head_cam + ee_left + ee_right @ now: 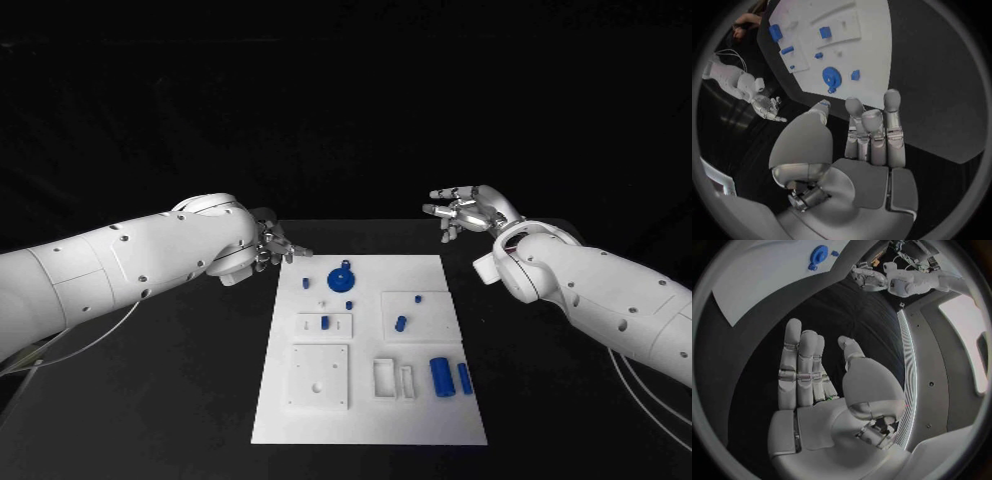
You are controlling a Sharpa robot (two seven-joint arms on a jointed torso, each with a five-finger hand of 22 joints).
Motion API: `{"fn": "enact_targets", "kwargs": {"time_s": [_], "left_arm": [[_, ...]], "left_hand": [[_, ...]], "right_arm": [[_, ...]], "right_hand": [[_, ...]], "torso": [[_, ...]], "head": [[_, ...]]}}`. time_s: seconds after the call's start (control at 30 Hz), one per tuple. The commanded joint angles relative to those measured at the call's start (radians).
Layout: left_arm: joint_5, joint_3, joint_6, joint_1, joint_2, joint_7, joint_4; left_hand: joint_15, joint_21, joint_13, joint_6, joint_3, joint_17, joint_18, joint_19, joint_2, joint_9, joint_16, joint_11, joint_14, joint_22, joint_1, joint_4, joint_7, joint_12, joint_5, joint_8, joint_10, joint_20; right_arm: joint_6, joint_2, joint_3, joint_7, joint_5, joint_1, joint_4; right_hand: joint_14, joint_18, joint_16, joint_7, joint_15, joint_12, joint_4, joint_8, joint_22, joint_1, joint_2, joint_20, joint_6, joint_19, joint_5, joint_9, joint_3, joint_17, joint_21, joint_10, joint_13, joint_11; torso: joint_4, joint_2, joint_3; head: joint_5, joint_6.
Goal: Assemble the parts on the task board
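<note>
Head view, board: the white rectangular task board (369,345) lies in the middle of the black table (188,400), between my two arms.
Head view, parts: a round blue wheel-shaped part (339,279) sits near the board's far edge; small blue pegs (401,323) stand mid-board; two upright blue blocks (441,377) are at the near right.
Head view, left hand: my silver left hand (274,247) hovers just off the board's far left corner, fingers together, grasping nothing.
Head view, right hand: my silver right hand (459,210) is raised beyond the far right corner, well apart from the board, fingers spread and empty.
Left wrist view, pose: my left hand (870,145) has its fingers (892,120) straight and side by side, pointing toward the board (873,45); the blue wheel (832,78) is the nearest part.
Right wrist view, pose: my right hand (817,385) is flat and released, fingers (792,360) extended, the board (773,275) and wheel (819,251) far ahead.
Step in hand: I judge nothing is picked up yet; reaching comes first.
Doing it well: I would bring my left hand low over the wheel, close thumb and fingers on its rim evenly, and keep my right hand clear.
</note>
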Motion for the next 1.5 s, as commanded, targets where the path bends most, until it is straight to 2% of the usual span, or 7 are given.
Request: {"fn": "enact_targets", "kwargs": {"time_s": [0.03,0.23,0.47,0.7,0.83,1.2,1.5], "left_arm": [[-0.046,0.0,0.077,0.002,0.024,0.029,-0.036],[-0.073,-0.008,0.112,0.0,0.067,0.041,-0.098],[-0.087,-0.019,0.141,-0.011,0.112,0.065,-0.17],[-0.089,-0.04,0.16,-0.016,0.13,0.077,-0.204],[-0.089,-0.048,0.173,-0.021,0.135,0.084,-0.215],[-0.079,-0.053,0.213,-0.036,0.141,0.1,-0.225],[-0.043,-0.053,0.237,-0.039,0.142,0.108,-0.229]], "left_hand": [[0.002,0.0,0.001,-0.025,0.002,-0.009,-0.013,-0.008,0.011,0.013,0.009,0.001,-0.019,0.02,-0.001,-0.003,0.003,0.011,0.003,0.024,-0.018,-0.008],[0.004,0.01,-0.005,-0.078,0.003,-0.053,-0.015,-0.022,0.025,0.04,0.037,0.003,-0.051,0.021,-0.008,-0.004,0.003,0.05,0.002,0.105,-0.051,-0.006],[0.004,0.019,-0.025,-0.115,0.005,-0.092,-0.015,-0.027,0.036,0.057,0.07,0.001,-0.066,0.021,-0.021,-0.004,-0.002,0.081,0.002,0.193,-0.067,-0.006],[0.005,0.018,-0.026,-0.127,0.003,-0.101,-0.015,-0.031,0.044,0.06,0.074,0.002,-0.075,0.021,-0.025,-0.006,0.0,0.086,0.002,0.205,-0.076,-0.004],[0.006,0.018,-0.027,-0.134,0.003,-0.105,-0.014,-0.032,0.048,0.056,0.075,0.003,-0.078,0.021,-0.026,-0.007,0.002,0.089,0.0,0.204,-0.08,-0.003],[0.008,0.017,-0.028,-0.137,-0.004,-0.114,-0.012,-0.035,0.06,0.041,0.081,0.005,-0.084,0.021,-0.024,-0.015,0.004,0.095,-0.001,0.2,-0.088,-0.001],[0.015,0.012,-0.031,-0.151,-0.011,-0.132,-0.01,-0.044,0.068,0.021,0.083,0.011,-0.105,0.021,-0.027,-0.025,0.012,0.101,-0.001,0.187,-0.106,0.006]], "right_arm": [[0.008,-0.001,0.001,0.0,0.004,0.0,0.001],[0.008,-0.002,0.001,-0.001,0.004,0.0,0.005],[0.007,-0.002,0.001,-0.002,0.004,0.0,0.01],[0.006,-0.003,0.001,-0.003,0.003,0.0,0.016],[0.006,-0.004,0.001,-0.003,0.003,0.0,0.017],[0.008,0.0,0.001,-0.005,0.003,0.0,0.016],[0.007,0.001,0.001,-0.005,0.003,0.0,0.016]], "right_hand": [[-0.005,-0.008,-0.005,0.001,0.003,0.003,0.0,-0.005,-0.001,-0.01,-0.003,-0.001,-0.006,-0.003,0.003,0.0,0.005,-0.001,0.003,-0.005,-0.001,-0.002],[-0.005,-0.008,-0.005,0.001,0.003,0.003,0.0,-0.005,-0.001,-0.01,-0.003,-0.001,-0.006,-0.003,0.003,0.0,0.005,-0.001,0.003,-0.005,-0.001,-0.002],[-0.005,-0.008,-0.005,0.001,0.003,0.003,0.0,-0.005,-0.001,-0.01,-0.003,-0.001,-0.006,-0.003,0.003,0.0,0.005,-0.001,0.003,-0.005,-0.001,-0.002],[-0.004,-0.008,-0.005,0.001,0.003,0.003,0.001,-0.005,-0.002,-0.009,-0.005,-0.001,-0.007,-0.004,0.005,0.0,0.009,-0.001,0.005,-0.005,-0.002,-0.002],[-0.004,-0.008,-0.005,0.001,0.003,0.003,0.001,-0.005,-0.002,-0.009,-0.005,-0.001,-0.007,-0.004,0.005,0.0,0.009,-0.001,0.005,-0.005,-0.002,-0.002],[-0.004,-0.008,-0.005,0.001,0.003,0.003,0.002,-0.005,-0.003,-0.009,-0.006,-0.001,-0.006,-0.004,0.007,0.0,0.013,-0.001,0.006,-0.005,-0.002,-0.002],[-0.004,-0.008,-0.005,0.001,0.003,0.003,0.002,-0.005,-0.004,-0.009,-0.008,-0.001,-0.007,-0.004,0.014,0.0,0.016,-0.001,0.007,-0.005,-0.002,-0.002]], "torso": [[0.0002,0.001,-0.0001],[-0.0043,0.005,-0.0023],[-0.0114,0.013,-0.0031],[-0.0134,0.017,-0.003],[-0.0141,0.017,-0.004],[-0.0135,0.017,-0.003],[-0.0131,0.016,-0.0028]], "head": [[0.003,-0.002],[0.008,-0.001],[0.012,0.003],[0.013,0.001],[0.012,-0.001],[0.015,-0.004],[0.013,-0.004]]}}
